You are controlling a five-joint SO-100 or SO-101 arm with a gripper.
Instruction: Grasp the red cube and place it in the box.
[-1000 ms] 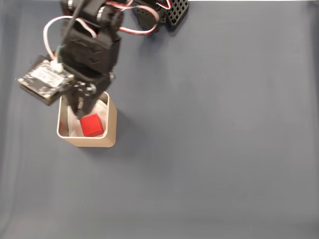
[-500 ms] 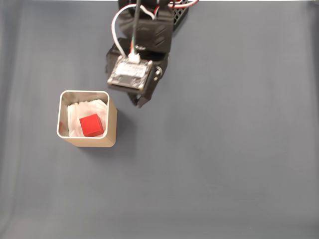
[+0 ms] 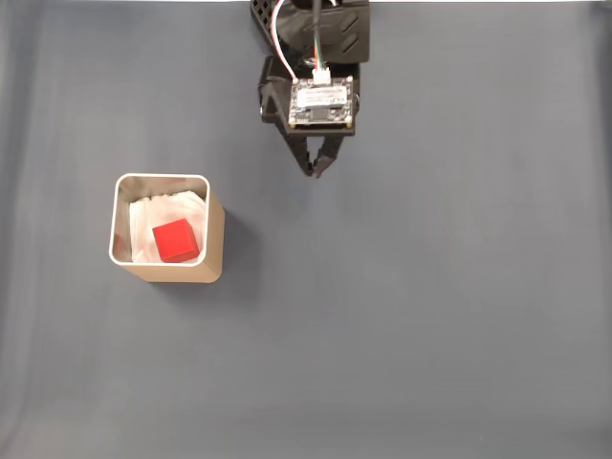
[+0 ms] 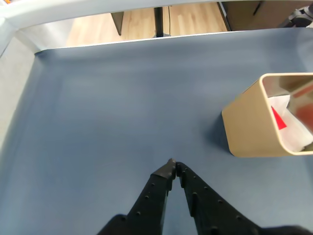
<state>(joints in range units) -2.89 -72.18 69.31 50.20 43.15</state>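
The red cube [image 3: 175,240] lies inside the box [image 3: 214,239] on its white lining, at the left of the fixed view. In the wrist view the tan box [image 4: 249,125] stands at the right edge, and a sliver of the red cube [image 4: 278,119] shows past its rim. My gripper [image 3: 315,170] hangs over bare cloth near the top centre of the fixed view, well to the right of the box. Its black fingers meet at the tips in the wrist view, so my gripper [image 4: 173,164] is shut and holds nothing.
A blue-grey cloth [image 3: 430,287] covers the table. The arm's black base [image 3: 311,19] sits at the top edge of the fixed view. In the wrist view the table's far edge [image 4: 146,39] shows, with a wooden floor beyond.
The gripper has drawn back from over the box, swinging right and up toward the arm's base. Its fingers have closed. The red cube stays in the box.
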